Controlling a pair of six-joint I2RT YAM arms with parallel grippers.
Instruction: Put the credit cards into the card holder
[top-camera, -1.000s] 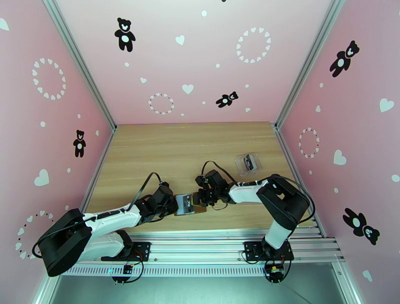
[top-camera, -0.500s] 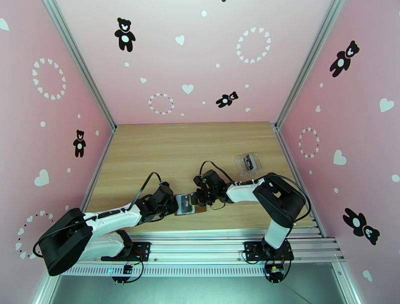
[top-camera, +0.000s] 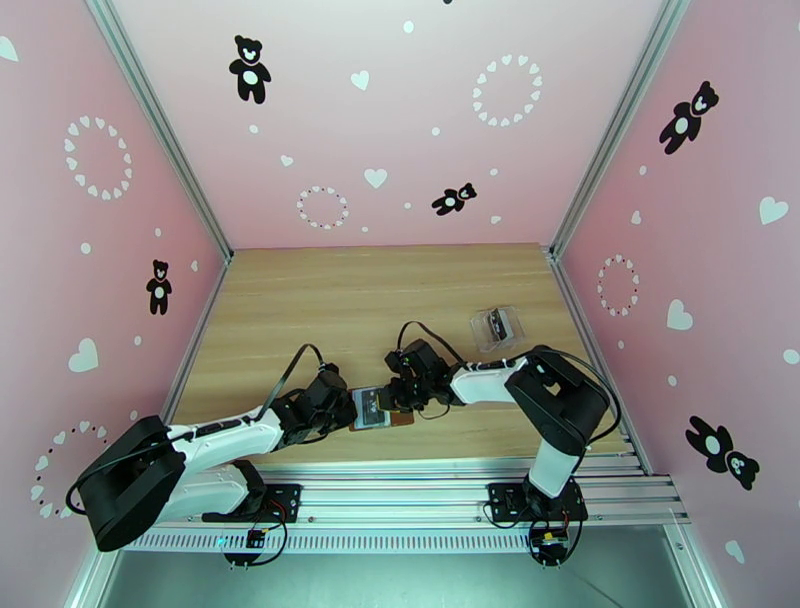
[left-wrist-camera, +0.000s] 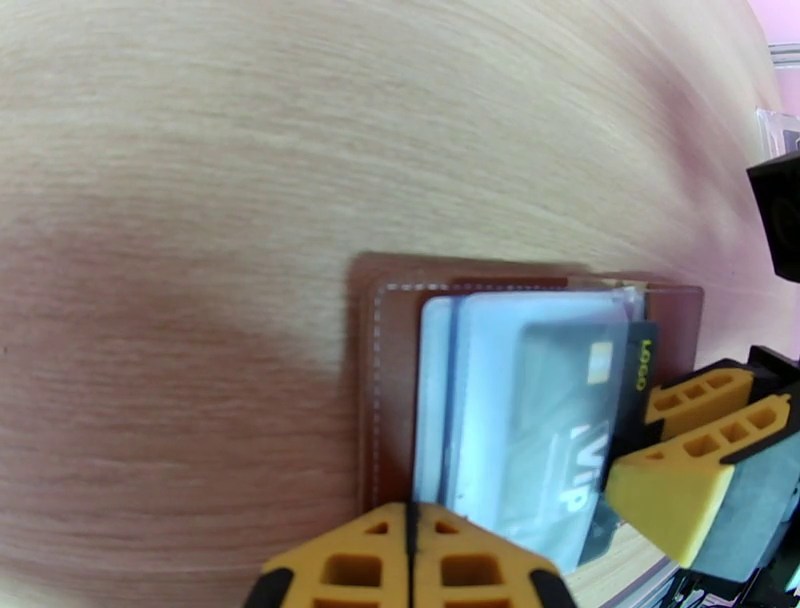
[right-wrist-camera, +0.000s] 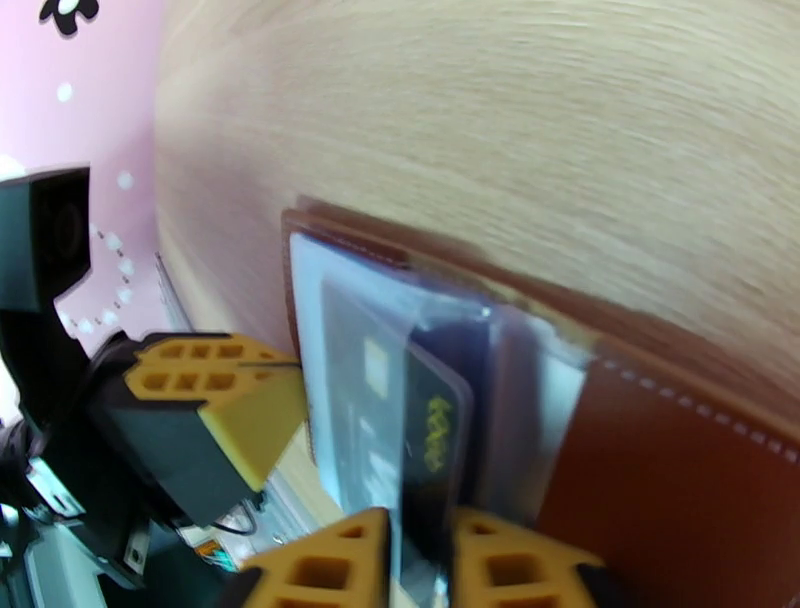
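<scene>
Right jaws loosened round card (right-wrist-camera: 432, 440) | left jaws clenched | card holder (left-wrist-camera: 393, 400) near table (top-camera: 300, 300) edge

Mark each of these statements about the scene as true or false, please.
1. The brown card holder lies open on the wooden table. True.
2. The black credit card is fully inside a pocket. False: its logo end sticks out, between the fingers of the right end effector.
3. The left end effector is wide open. False: its fingers are shut together at the holder's edge.
4. A clear plastic box sits on the table apart from the card holder. True.
</scene>
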